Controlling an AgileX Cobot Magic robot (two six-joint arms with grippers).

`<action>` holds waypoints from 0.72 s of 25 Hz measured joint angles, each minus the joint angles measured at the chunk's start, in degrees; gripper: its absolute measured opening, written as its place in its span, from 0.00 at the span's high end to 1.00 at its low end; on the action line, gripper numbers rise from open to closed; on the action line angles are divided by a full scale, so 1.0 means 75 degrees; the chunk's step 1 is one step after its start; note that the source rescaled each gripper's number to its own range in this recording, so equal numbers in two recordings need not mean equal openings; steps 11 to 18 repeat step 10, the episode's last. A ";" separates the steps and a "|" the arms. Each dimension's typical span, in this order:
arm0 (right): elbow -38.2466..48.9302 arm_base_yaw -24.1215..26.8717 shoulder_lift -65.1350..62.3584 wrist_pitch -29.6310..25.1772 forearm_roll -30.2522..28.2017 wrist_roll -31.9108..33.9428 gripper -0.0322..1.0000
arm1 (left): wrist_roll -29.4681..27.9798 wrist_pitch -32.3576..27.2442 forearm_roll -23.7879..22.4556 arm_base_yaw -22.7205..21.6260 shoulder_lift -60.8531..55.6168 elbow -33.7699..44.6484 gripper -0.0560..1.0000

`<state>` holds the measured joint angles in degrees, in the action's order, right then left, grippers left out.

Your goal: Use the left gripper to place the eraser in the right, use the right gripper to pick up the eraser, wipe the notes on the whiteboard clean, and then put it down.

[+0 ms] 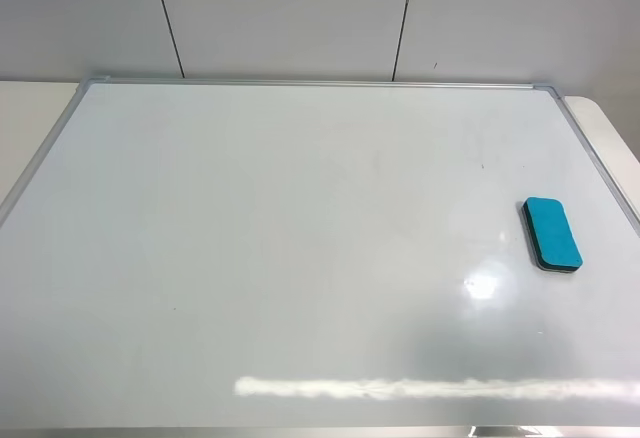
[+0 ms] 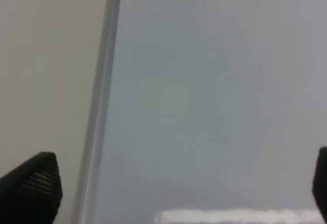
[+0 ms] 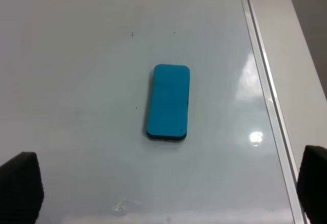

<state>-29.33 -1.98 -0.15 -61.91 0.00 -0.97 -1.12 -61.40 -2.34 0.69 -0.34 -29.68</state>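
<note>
Eraser (image 1: 552,233) lying flat, teal side up, on whiteboard (image 1: 300,238), right side, near right frame edge. Right gripper (image 3: 168,188) hovering over board, jaws spread wide, gripping nothing. Left gripper (image 2: 179,188) hanging wide, empty, over left frame edge.

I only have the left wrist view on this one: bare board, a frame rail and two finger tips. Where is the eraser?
Observer: The eraser lies teal side up on the whiteboard, near its right edge in the high view.
Operator: Is anything holding it?
Observer: No. The right gripper is open, and its fingers are spread wide and clear of the eraser.
</note>
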 joint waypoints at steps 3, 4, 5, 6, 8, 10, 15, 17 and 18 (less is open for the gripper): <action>0.0000 0.0000 0.0000 0.0000 0.0000 0.0000 0.00 | 0.0000 0.0000 -0.0007 0.0000 0.0000 0.0000 0.00; 0.0000 0.0000 0.0000 0.0000 0.0000 0.0000 0.00 | 0.0000 0.0000 -0.0007 0.0000 0.0000 0.0000 0.00; 0.0000 0.0000 0.0000 0.0000 0.0000 0.0000 0.00 | 0.0000 0.0000 -0.0007 0.0000 0.0000 0.0000 0.00; 0.0000 0.0000 0.0000 0.0000 0.0000 0.0000 0.00 | 0.0000 0.0000 -0.0007 0.0000 0.0000 0.0000 0.00; 0.0000 0.0000 0.0000 0.0000 0.0000 0.0000 0.00 | 0.0000 0.0000 -0.0007 0.0000 0.0000 0.0000 0.00; 0.0000 0.0000 0.0000 0.0000 0.0000 0.0000 0.00 | 0.0000 0.0000 -0.0007 0.0000 0.0000 0.0000 0.00; 0.0000 0.0000 0.0000 0.0000 0.0000 0.0000 0.00 | 0.0000 0.0000 -0.0007 0.0000 0.0000 0.0000 0.00; 0.0000 0.0000 0.0000 0.0000 0.0000 0.0000 0.00 | 0.0000 0.0000 -0.0007 0.0000 0.0000 0.0000 0.00; 0.0000 0.0000 0.0000 0.0000 0.0000 0.0000 0.00 | 0.0000 0.0000 -0.0007 0.0000 0.0000 0.0000 0.00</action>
